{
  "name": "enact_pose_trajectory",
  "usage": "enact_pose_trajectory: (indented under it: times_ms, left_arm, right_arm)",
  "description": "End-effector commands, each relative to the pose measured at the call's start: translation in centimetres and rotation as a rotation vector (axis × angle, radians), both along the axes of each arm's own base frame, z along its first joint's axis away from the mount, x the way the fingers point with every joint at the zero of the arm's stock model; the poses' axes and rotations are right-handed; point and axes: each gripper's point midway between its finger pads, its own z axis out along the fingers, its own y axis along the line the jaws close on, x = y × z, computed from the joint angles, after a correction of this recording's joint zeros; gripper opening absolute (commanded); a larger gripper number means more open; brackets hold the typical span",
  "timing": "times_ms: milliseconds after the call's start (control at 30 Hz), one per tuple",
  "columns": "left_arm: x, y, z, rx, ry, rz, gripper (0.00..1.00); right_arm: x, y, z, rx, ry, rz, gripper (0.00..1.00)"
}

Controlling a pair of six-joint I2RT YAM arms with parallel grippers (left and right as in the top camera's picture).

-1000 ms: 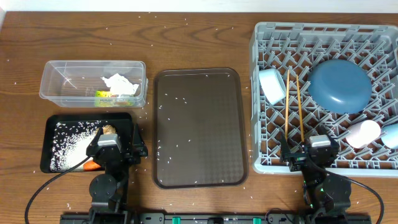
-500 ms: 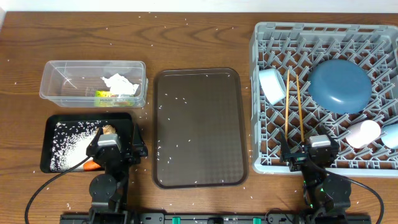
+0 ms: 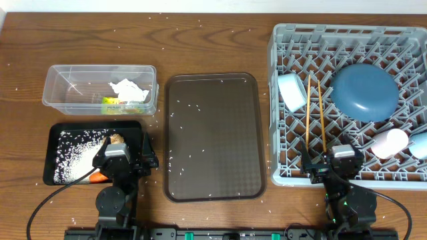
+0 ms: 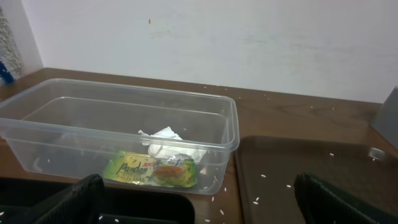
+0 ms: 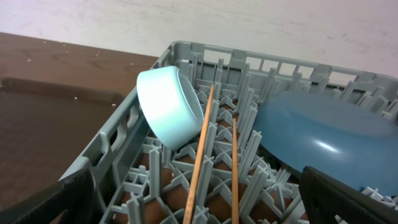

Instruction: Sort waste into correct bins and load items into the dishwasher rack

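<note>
Well, I think most of the job is done, so bumps are my worry now. My right claw [image 5: 199,202] is wide open and holds nothing. It sits right at the near edge of the rack [image 3: 283,167], close to the chopsticks [image 3: 321,113]. A careless lift could knock them loose. My left claw [image 4: 208,202] is wide open too, at the black tray [image 3: 53,133]. A bad swing could push the carrot [image 3: 99,177] or the rice [image 3: 73,155] out. The rack is big, grey and full of pegs, on the right of the desk [image 3: 213,47]. The bowl [image 3: 291,91], pink cup [image 3: 389,143] and two blue cups [image 3: 420,145] sit inside it.
</note>
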Motion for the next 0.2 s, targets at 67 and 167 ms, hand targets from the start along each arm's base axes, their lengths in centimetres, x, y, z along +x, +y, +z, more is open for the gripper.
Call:
enact_pose_trajectory:
  times_ms: [67, 167]
  left_arm:
    - [0.01, 0.05, -0.94, 0.018, 0.022, 0.000, 0.98]
    - [0.01, 0.05, -0.94, 0.018, 0.022, 0.000, 0.98]
  right_arm:
    - [0.04, -0.56, -0.02, -0.011, -0.004, -0.023, 0.99]
    - [0.04, -0.56, -0.02, -0.011, -0.004, -0.023, 0.99]
